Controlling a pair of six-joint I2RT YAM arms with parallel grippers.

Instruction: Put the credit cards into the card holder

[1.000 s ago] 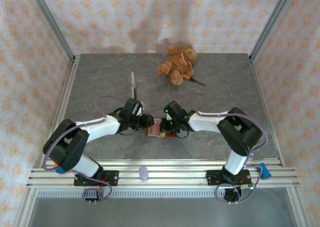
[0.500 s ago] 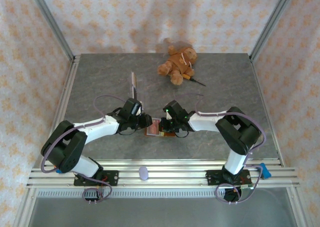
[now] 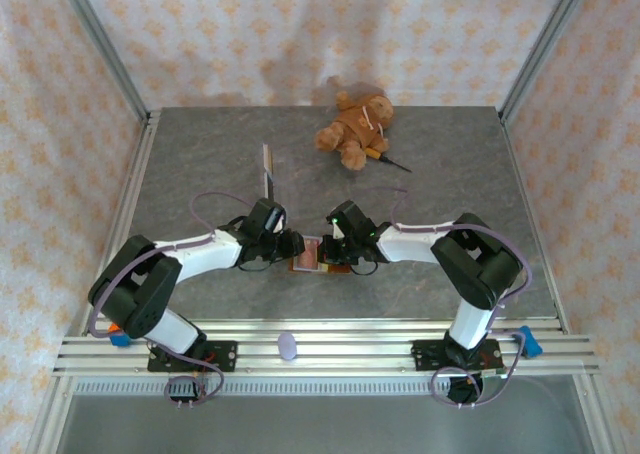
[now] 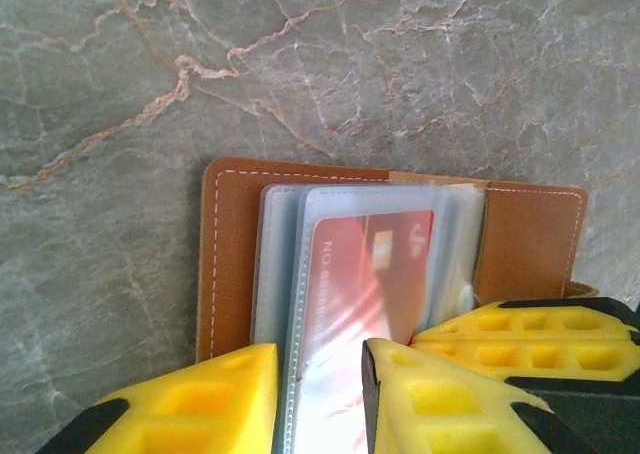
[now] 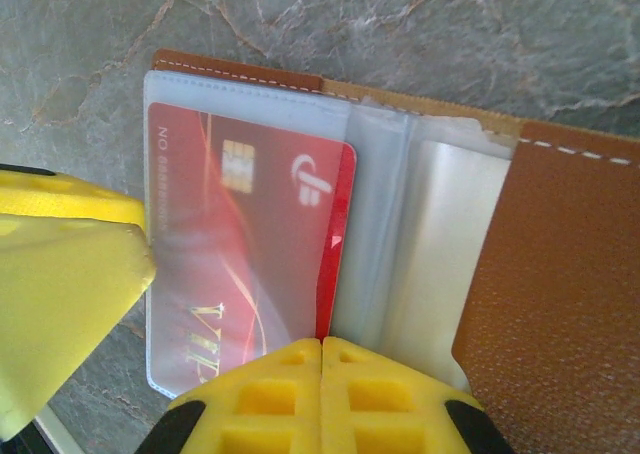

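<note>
The brown card holder [image 3: 308,257] lies open on the table between both grippers, its leather cover [image 4: 235,264] under clear plastic sleeves [image 4: 275,264]. A red credit card [image 5: 250,234] sits almost fully in one sleeve, with a narrow strip of its edge bare toward the spine. My right gripper [image 5: 322,346] is shut, its joined tips resting at that bare edge. My left gripper [image 4: 320,374] stands over the sleeve's outer end, jaws a little apart, with the sleeve and card [image 4: 365,274] lying flat under the gap. The left gripper [image 3: 292,242] and right gripper [image 3: 333,246] nearly meet over the holder.
A brown teddy bear [image 3: 355,129] lies at the back of the table with a thin dark tool [image 3: 392,160] beside it. A narrow flat strip [image 3: 267,169] lies behind the left gripper. A small purple thing [image 3: 287,347] rests on the front rail.
The left gripper's jaws have narrowed a little over the sleeve. Both arms have shifted only slightly at the holder.
</note>
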